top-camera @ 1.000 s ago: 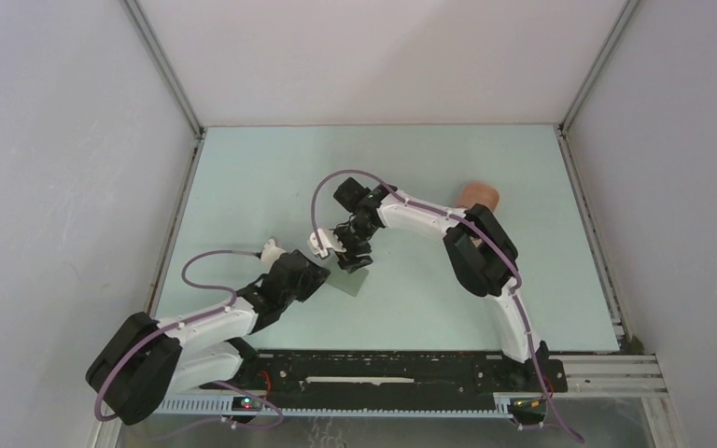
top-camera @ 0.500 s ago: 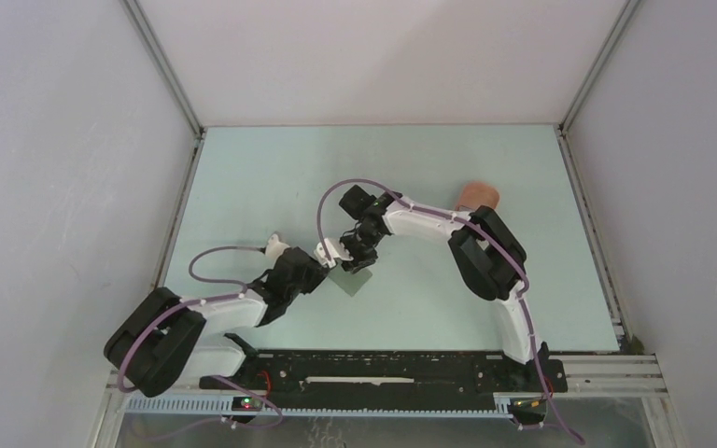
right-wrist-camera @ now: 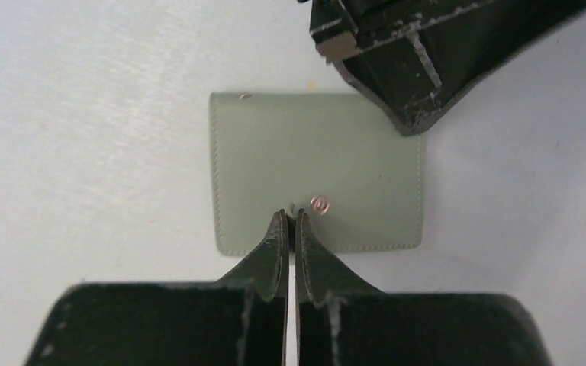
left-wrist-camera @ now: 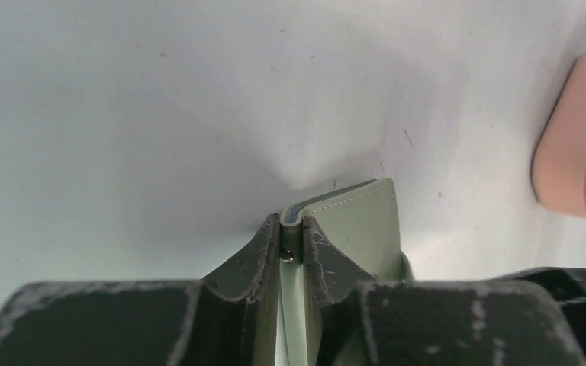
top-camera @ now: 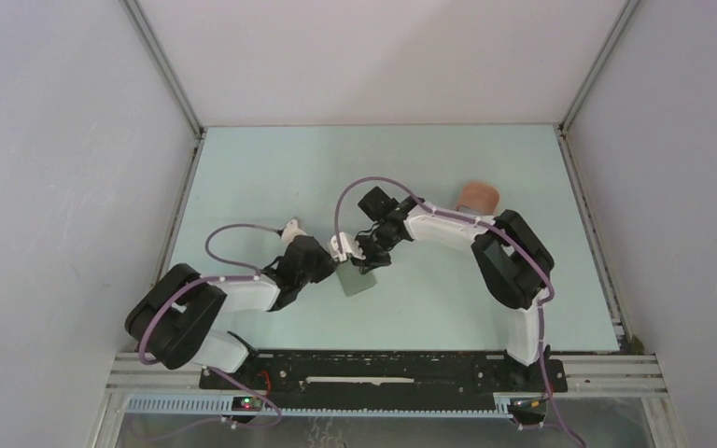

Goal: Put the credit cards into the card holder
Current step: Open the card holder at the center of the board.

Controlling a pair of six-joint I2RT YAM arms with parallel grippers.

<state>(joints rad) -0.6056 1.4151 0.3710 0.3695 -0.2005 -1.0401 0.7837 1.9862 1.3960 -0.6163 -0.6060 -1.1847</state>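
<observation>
The card holder is a flat grey-green wallet lying closed on the table between the two arms. My left gripper is shut on its near edge, one finger on each side of the fold. A thin bluish edge shows between the leaves at the jaws; I cannot tell if it is a card. Otherwise the credit cards are hidden. My right gripper is shut with nothing between its fingers. Its tips rest at the holder's flat face, beside a small metal snap.
A salmon-pink oval tray stands at the back right, also at the right edge of the left wrist view. The left gripper's dark finger reaches over the holder's far corner. White walls enclose the pale green table.
The left arm reached right to the card holder and its jaws closed on the edge. The right gripper shut and shifted slightly right, down onto the holder.
</observation>
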